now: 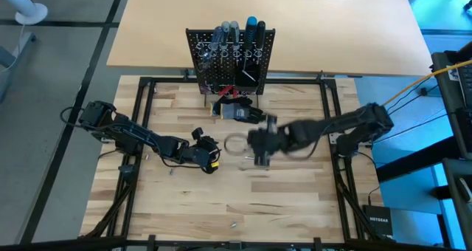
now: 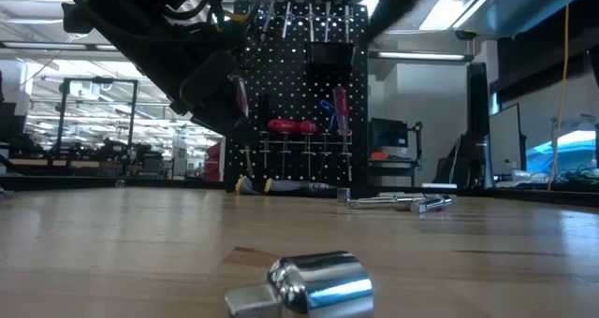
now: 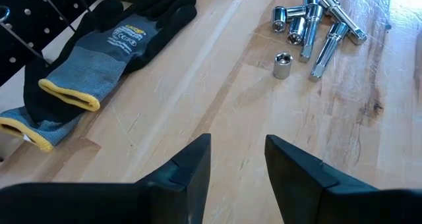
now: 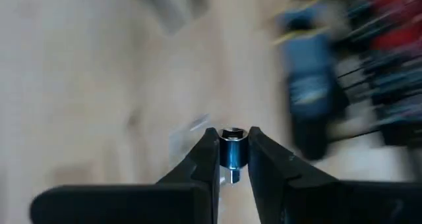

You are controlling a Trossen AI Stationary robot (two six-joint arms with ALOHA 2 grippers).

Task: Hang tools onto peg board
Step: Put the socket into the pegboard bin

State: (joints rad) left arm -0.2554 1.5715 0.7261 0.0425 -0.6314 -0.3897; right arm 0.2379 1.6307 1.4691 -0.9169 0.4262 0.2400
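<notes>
The right arm's fingers (image 4: 232, 151) are pinched narrow on a small shiny socket (image 4: 232, 148), which sits upright between the two tips with its hollow end showing. In the view from above, that arm (image 1: 310, 136) reaches in over the middle of the counter (image 1: 295, 207), its wrist blurred, so it appears to be swinging while carrying the piece.

The left arm's fingers (image 3: 237, 165) stand apart with nothing between them, hovering low over bare wood. Ahead of them lie a pair of grey and black gloves (image 3: 99, 53) with yellow cuffs and a loose heap of silver sockets and bars (image 3: 313, 26), one socket standing a little apart from the rest. Another shiny socket (image 2: 314, 282) lies on its side close to the low camera.

The peg board (image 1: 230, 59) stands upright at the far edge of the counter, already carrying screwdrivers (image 1: 236, 33) along its top and red-handled ones lower down, with a black bin (image 2: 332, 54) fixed to its face.

The step in hand looks like the carry: a socket picked up and on its way to the board. The next move calls for bringing it level with the bin or a free holder, lining it up squarely, and only then letting the fingers spread, since such a small smooth piece could slip or bounce away.
</notes>
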